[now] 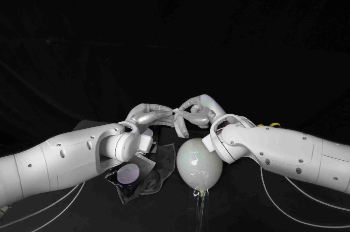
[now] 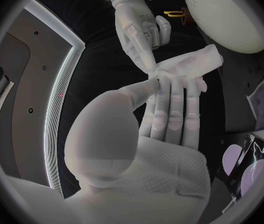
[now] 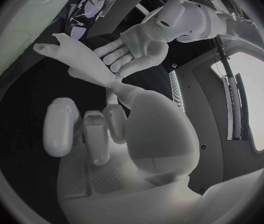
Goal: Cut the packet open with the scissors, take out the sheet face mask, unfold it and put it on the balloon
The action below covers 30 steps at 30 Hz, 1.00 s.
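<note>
I saw left hand [image 1: 149,114] and right hand [image 1: 198,108] both pinching a folded white sheet mask [image 2: 194,62], apparently by the same end. A pale oval balloon [image 1: 198,164] lay beneath.

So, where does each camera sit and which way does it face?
Head view: from the head, down at the black table; left hand and right hand meet near the pale balloon.
Left wrist view: behind the left hand, facing the right hand.
Right wrist view: behind the right hand, facing the left hand.
Shared: the folded white sheet mask, pinched between both hands.
</note>
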### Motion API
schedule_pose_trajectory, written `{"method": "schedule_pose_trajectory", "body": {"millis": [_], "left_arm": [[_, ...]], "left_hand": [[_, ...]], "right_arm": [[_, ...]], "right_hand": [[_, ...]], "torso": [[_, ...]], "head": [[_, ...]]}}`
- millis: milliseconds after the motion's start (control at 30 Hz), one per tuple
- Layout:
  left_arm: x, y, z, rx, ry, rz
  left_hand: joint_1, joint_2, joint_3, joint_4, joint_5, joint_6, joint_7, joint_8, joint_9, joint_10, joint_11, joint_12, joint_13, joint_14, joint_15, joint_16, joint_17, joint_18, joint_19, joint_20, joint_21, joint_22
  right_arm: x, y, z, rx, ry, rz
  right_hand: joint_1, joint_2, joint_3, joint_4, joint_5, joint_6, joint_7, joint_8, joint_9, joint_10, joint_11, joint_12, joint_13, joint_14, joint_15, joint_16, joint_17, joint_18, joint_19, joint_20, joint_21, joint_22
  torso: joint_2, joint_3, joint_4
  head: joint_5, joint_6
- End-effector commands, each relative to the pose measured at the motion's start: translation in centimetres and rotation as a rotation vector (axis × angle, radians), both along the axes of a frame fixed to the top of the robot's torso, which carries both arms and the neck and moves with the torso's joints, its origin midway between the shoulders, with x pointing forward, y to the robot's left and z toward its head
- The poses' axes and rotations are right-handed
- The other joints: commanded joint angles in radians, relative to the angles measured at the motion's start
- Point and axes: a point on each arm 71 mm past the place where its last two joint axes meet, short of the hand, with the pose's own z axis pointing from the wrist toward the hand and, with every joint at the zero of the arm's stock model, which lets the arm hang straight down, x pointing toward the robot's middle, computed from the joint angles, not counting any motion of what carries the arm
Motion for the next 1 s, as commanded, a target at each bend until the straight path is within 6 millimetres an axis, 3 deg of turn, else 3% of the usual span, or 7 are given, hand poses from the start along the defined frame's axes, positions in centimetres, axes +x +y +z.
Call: {"method": "schedule_pose_trajectory", "body": {"millis": [33,367,467,633,733,800,1000], "left_arm": [[-0.01,-0.12,0.17,0.001,-0.010,0.000],[-0.02,-0.12,0.13,0.002,-0.005,-0.001],[-0.04,-0.20,0.09,0.001,0.001,-0.008],[-0.14,-0.53,0.01,-0.006,0.017,-0.039],[-0.20,-0.72,0.03,-0.013,0.017,-0.057],[-0.24,-0.83,0.04,-0.016,0.016,-0.065],[-0.25,-0.91,0.03,-0.016,0.018,-0.068]], "left_hand": [[-0.009,0.002,0.007,0.000,0.004,0.007,0.000,-0.002,0.097,0.008,0.000,-0.006,0.002,0.009,0.001,-0.004,0.002,0.008,-0.008,-0.001,0.006,0.003],[-0.023,-0.001,0.023,-0.010,0.022,0.008,0.000,-0.003,0.109,0.009,0.000,-0.007,0.011,0.012,0.001,-0.010,0.013,0.010,-0.023,0.001,0.028,0.017],[-0.027,0.000,0.024,-0.010,0.022,0.007,0.000,-0.004,0.111,0.008,0.000,-0.007,0.012,0.012,0.002,-0.012,0.015,0.010,-0.025,0.002,0.032,0.020],[-0.064,0.014,-0.031,0.023,-0.009,-0.029,0.021,-0.017,0.119,-0.036,0.020,-0.032,0.008,-0.022,0.025,-0.033,0.021,0.005,-0.051,0.019,0.021,0.014],[-0.101,-0.017,-0.078,0.047,-0.009,-0.086,0.039,-0.055,0.099,-0.070,0.038,-0.039,0.002,-0.050,0.040,-0.036,0.027,0.004,-0.070,0.035,-0.014,-0.009],[-0.137,-0.060,-0.121,0.069,-0.006,-0.129,0.056,-0.090,0.075,-0.102,0.053,-0.039,-0.004,-0.066,0.048,-0.030,0.036,0.011,-0.072,0.049,-0.044,-0.031],[-0.141,-0.083,-0.163,0.095,-0.008,-0.126,0.062,-0.106,0.051,-0.116,0.059,-0.031,-0.005,-0.085,0.052,-0.015,0.053,0.023,-0.052,0.065,-0.084,-0.064]], "right_arm": [[-0.02,0.08,-0.02,-0.001,0.006,0.013],[0.01,0.08,-0.02,0.004,0.007,0.015],[-0.01,0.13,-0.01,0.003,0.005,0.018],[-0.03,0.22,-0.02,-0.002,0.005,0.023],[-0.04,0.29,-0.04,-0.005,0.006,0.027],[-0.09,0.36,-0.05,-0.006,0.006,0.031],[-0.25,0.54,-0.03,-0.006,0.006,0.038]], "right_hand": [[-0.014,0.003,0.000,0.010,0.005,-0.008,0.001,-0.003,0.000,-0.009,0.003,-0.009,0.072,0.104,-0.002,0.004,0.263,0.004,-0.007,0.003,-0.007,0.177],[-0.023,0.009,0.000,0.020,0.004,-0.012,0.003,-0.004,0.000,-0.010,0.005,-0.012,0.071,0.104,0.000,0.004,0.263,0.005,-0.009,0.004,-0.010,0.176],[-0.004,0.024,0.018,0.007,0.005,-0.003,-0.002,0.004,0.003,-0.006,0.001,-0.005,0.076,0.104,-0.002,0.004,0.263,0.003,-0.004,0.004,-0.001,0.179],[0.000,0.024,0.022,0.003,0.005,0.000,-0.002,0.008,0.005,-0.003,0.000,0.000,0.080,0.104,-0.003,0.004,0.263,0.002,-0.002,0.003,0.004,0.180],[0.000,0.024,0.022,0.002,0.005,0.001,-0.002,0.009,0.005,-0.002,0.000,0.000,0.080,0.104,-0.003,0.004,0.263,0.002,-0.002,0.003,0.004,0.180],[0.000,0.023,0.022,0.001,0.005,0.001,-0.003,0.009,0.006,-0.002,0.000,0.001,0.081,0.104,-0.003,0.004,0.263,0.002,-0.002,0.003,0.004,0.180],[0.000,0.023,0.022,0.001,0.005,0.001,-0.003,0.009,0.006,-0.002,0.000,0.001,0.081,0.104,-0.003,0.004,0.263,0.002,-0.002,0.003,0.004,0.180]], "torso": [[0.000,0.0001,0.0001],[0.000,-0.0001,0.0009],[0.001,0.0000,0.0006],[0.000,-0.0004,0.0005],[0.000,-0.0002,0.0005],[0.001,0.0001,0.0006],[0.001,0.0005,0.0000]], "head": [[0.000,0.000],[0.000,0.001],[0.000,0.001],[0.000,0.002],[-0.001,0.002],[0.000,0.003],[-0.001,0.002]]}}
